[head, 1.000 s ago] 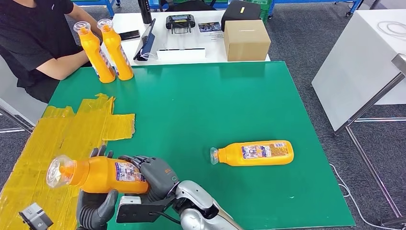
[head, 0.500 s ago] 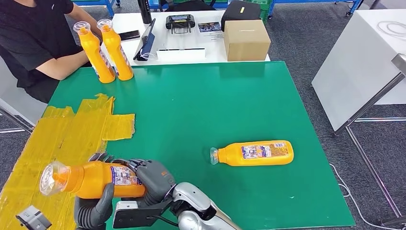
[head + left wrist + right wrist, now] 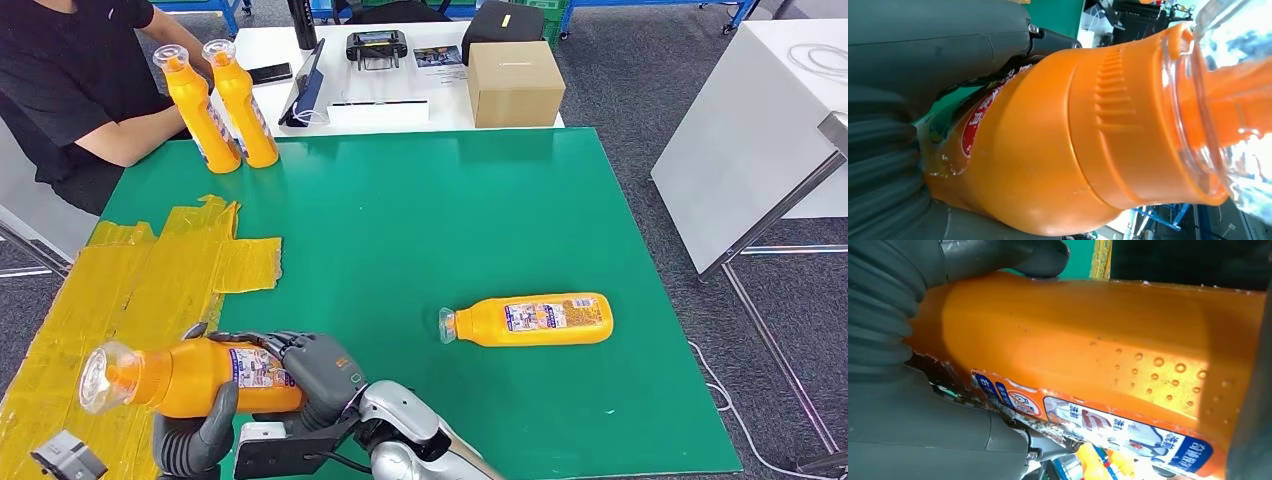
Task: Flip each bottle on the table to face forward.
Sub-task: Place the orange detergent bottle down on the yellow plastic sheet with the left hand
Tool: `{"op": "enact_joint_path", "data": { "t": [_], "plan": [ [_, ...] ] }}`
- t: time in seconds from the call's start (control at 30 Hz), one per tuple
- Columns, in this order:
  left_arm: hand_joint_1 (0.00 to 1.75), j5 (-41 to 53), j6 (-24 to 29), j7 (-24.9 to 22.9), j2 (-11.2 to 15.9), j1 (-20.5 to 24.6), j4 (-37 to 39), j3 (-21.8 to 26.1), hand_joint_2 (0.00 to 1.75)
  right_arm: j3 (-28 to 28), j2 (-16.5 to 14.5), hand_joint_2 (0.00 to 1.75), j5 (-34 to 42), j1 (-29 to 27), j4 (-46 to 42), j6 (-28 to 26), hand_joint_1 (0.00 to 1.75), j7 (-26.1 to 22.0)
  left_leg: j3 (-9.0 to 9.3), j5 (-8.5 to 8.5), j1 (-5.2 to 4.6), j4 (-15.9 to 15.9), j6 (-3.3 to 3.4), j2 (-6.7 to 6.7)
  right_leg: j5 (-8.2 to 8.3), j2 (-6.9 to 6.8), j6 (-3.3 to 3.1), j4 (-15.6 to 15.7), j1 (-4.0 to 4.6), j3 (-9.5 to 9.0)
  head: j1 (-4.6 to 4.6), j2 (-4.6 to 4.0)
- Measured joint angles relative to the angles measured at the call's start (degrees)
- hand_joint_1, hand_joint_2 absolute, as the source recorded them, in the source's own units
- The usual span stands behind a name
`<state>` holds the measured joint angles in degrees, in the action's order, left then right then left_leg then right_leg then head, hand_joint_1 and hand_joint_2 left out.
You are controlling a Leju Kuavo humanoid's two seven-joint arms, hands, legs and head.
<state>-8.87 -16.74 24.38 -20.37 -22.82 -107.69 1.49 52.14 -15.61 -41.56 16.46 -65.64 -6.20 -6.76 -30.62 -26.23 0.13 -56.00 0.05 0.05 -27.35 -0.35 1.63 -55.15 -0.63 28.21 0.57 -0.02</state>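
Silver right arm [image 3: 420, 440] ends in a dark grey right hand [image 3: 310, 375] with a ribbed cover

One bottle [image 3: 528, 319] lies near the table's [image 3: 420, 220] right; two bottles [image 3: 222, 105] stand far left.

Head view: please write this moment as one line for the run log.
held bottle: horizontal, above table edge | left hand and right hand: both gripping it | lying bottle: untouched | standing bottles: two, upright

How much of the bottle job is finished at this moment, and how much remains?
Two upright bottles at the table's far left corner look done. One held bottle lies sideways, gripped by the right hand with the left hand beneath it. One lying bottle on the green mat is left.
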Motion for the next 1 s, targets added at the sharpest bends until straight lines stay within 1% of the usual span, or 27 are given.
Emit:
{"op": "enact_joint_path", "data": {
  "t": [0.07,0.23,0.33,0.43,0.57,0.67,0.73,0.77,0.93,1.0],
  "plan": [
    [1.75,0.40,0.19,0.24,0.00,0.01,-0.07,-0.04,1.75,0.01,0.01,0.00,-0.49,0.00,-0.02,-0.35,0.00,0.27,0.00,0.00,0.00,0.00,0.00,0.00,0.00,0.00,0.00,0.00,0.00,0.00,0.00,0.00],
    [1.75,5.06,2.53,2.38,0.00,0.06,-0.90,0.08,1.75,-0.53,0.59,0.00,-1.48,-0.76,-2.17,-1.24,0.00,1.20,0.01,0.00,0.00,0.00,0.00,0.00,0.00,0.00,0.00,0.00,-0.01,0.02,0.01,0.00],
    [1.75,11.12,5.43,4.08,0.01,0.37,-1.30,0.96,1.75,-1.62,1.61,0.00,-2.43,-2.54,-5.98,-1.56,0.00,1.75,0.00,0.00,0.00,-0.01,0.00,-0.01,0.00,0.00,0.00,0.00,-0.01,0.02,0.02,0.00],
    [1.75,19.94,9.49,5.11,0.02,1.28,-1.32,2.90,1.75,-3.01,2.78,0.00,-4.00,-4.60,-10.08,-1.75,0.00,2.89,0.00,0.00,0.00,-0.01,0.00,0.00,0.00,0.00,0.00,0.00,-0.01,0.03,0.02,0.00],
    [1.75,33.83,17.33,7.62,0.02,3.14,-0.91,7.35,1.75,-5.46,5.24,0.00,-5.70,-7.38,-17.04,-1.98,0.00,4.36,0.01,0.00,0.00,-0.01,0.00,-0.01,0.00,0.00,0.00,0.01,0.00,0.03,0.02,0.00],
    [1.75,46.56,26.80,9.12,0.06,4.68,0.21,10.81,1.75,-7.80,8.03,0.00,-5.18,-8.97,-22.24,-1.88,0.00,4.04,0.02,0.00,-0.01,-0.01,0.00,-0.01,0.00,0.00,0.00,0.01,-0.01,0.01,0.02,0.00],
    [1.75,52.19,31.42,9.33,0.10,5.29,1.26,12.19,1.75,-9.19,9.69,0.00,-4.74,-9.76,-24.91,-1.76,0.00,3.55,0.02,0.00,-0.02,-0.01,0.00,0.00,0.00,0.00,0.00,0.01,-0.02,0.00,0.01,0.00],
    [1.75,53.38,32.51,9.39,0.12,5.50,1.75,12.71,1.75,-9.73,10.37,0.00,-4.61,-10.09,-26.00,-1.70,0.00,3.38,0.01,0.00,-0.02,-0.01,0.00,0.00,0.00,0.01,0.00,0.01,-0.02,0.01,0.01,0.00],
    [1.75,55.19,34.21,9.30,0.13,6.28,3.23,14.06,1.75,-11.05,12.28,0.00,-4.49,-11.14,-29.14,-1.64,0.00,3.09,0.01,-0.01,-0.02,-0.02,0.01,0.01,0.01,0.01,0.01,0.01,-0.02,0.03,0.02,0.00],
    [1.75,58.78,36.44,8.15,0.29,6.61,4.09,14.26,1.75,-11.39,12.87,0.00,-4.05,-11.45,-30.00,-1.72,0.00,2.80,0.01,-0.01,-0.02,-0.02,0.01,0.00,0.01,0.01,0.01,0.01,-0.02,0.03,0.02,0.00]
  ]
}}
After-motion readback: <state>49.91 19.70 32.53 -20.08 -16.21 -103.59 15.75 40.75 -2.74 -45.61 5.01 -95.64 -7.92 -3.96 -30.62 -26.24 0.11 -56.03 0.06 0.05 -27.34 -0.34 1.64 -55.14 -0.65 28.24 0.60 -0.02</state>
